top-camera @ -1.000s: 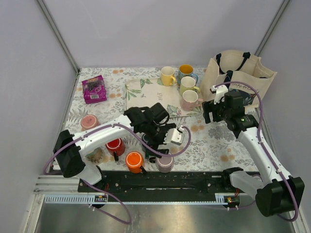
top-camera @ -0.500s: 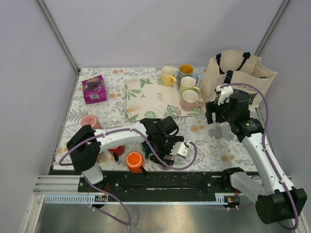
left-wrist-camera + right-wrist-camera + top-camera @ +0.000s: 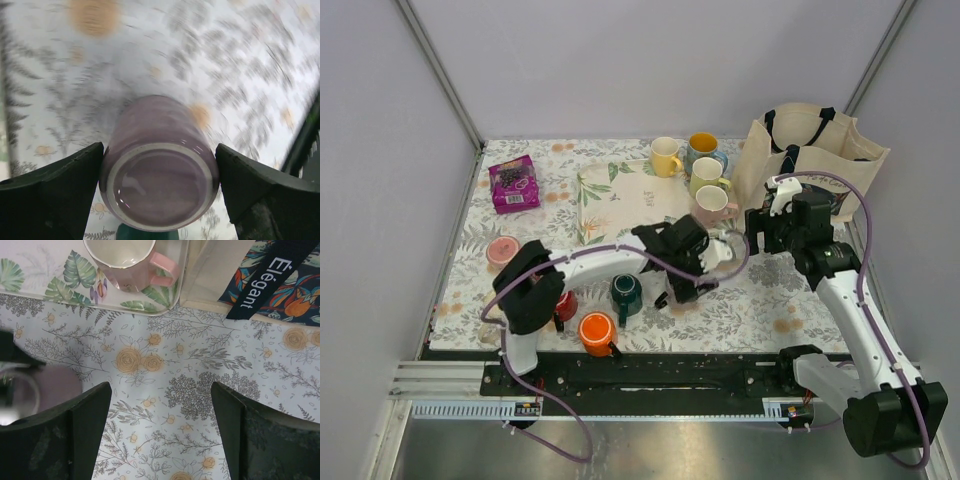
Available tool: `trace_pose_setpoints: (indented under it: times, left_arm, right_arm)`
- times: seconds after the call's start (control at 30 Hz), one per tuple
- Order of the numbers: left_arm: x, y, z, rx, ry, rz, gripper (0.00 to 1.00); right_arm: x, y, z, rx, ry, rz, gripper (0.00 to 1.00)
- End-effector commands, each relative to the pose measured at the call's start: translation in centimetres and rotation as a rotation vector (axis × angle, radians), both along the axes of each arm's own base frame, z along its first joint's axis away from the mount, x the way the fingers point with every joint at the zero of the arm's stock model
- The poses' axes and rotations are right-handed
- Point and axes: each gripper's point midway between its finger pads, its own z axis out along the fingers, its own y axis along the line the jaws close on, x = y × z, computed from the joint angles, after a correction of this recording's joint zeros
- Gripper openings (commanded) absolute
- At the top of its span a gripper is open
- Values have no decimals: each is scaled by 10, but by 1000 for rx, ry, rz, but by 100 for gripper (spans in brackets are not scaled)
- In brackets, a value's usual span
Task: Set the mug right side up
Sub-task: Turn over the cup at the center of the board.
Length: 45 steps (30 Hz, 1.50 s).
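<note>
Left gripper (image 3: 159,155) clamps the mauve-grey ceramic mug (image 3: 160,192); right gripper (image 3: 161,387) gapes empty. Park it, then grasp the inverted dusty salmon-pink ceramic mug (image 3: 503,250), mid-left.

The left arm (image 3: 600,265) stretches to mid-frame, the left gripper (image 3: 160,152) clamped on a mauve mug (image 3: 155,125), while the right gripper (image 3: 160,390) hangs open.

Plain pale lilac-grey walls (image 3: 660,60) close in the table (image 3: 760,300) along its far, left and right edges, with slanting aluminium posts (image 3: 440,75) at the far corners. A flower-and-fern printed cloth (image 3: 465,220) covers the tabletop under soft, even light
</note>
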Motion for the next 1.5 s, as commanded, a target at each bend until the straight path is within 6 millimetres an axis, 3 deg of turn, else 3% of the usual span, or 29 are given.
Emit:
trace_pose_setpoints:
  times: [0.0, 0.17, 0.33, 0.53, 0.63, 0.73, 0.83, 1.1, 1.27, 1.47]
  left_arm:
    - [79, -9, 24, -64, 115, 564, 96]
    - [91, 1, 42, -164, 203, 600, 99]
    - [117, 19, 98, -323, 260, 643, 99]
    - [148, 83, 168, -462, 157, 689, 99]
    - [155, 119, 183, -450, 64, 734, 99]
    - [155, 150, 189, -404, -26, 764, 96]
    - [149, 169, 193, -388, -77, 806, 96]
    - [134, 192, 190, -335, -164, 796, 96]
    - [128, 204, 188, -292, -208, 787, 97]
    - [119, 208, 182, -269, -202, 774, 98]
  right_arm:
    - [9, 8, 4, 64, -1, -7, 90]
    - [11, 9, -5, 73, 25, -10, 88]
    - [11, 15, -8, 79, 60, 26, 85]
    - [-7, 53, -42, 109, 220, 194, 83]
    - [-8, 83, -46, 80, 228, 297, 84]
    - [-5, 118, -43, 133, 246, 371, 84]
    - [10, 137, -44, 213, 296, 287, 83]
    - [41, 165, -62, 145, 337, 216, 84]
    - [62, 179, -58, 139, 325, 189, 84]
    - [59, 198, -63, 114, 318, 236, 86]
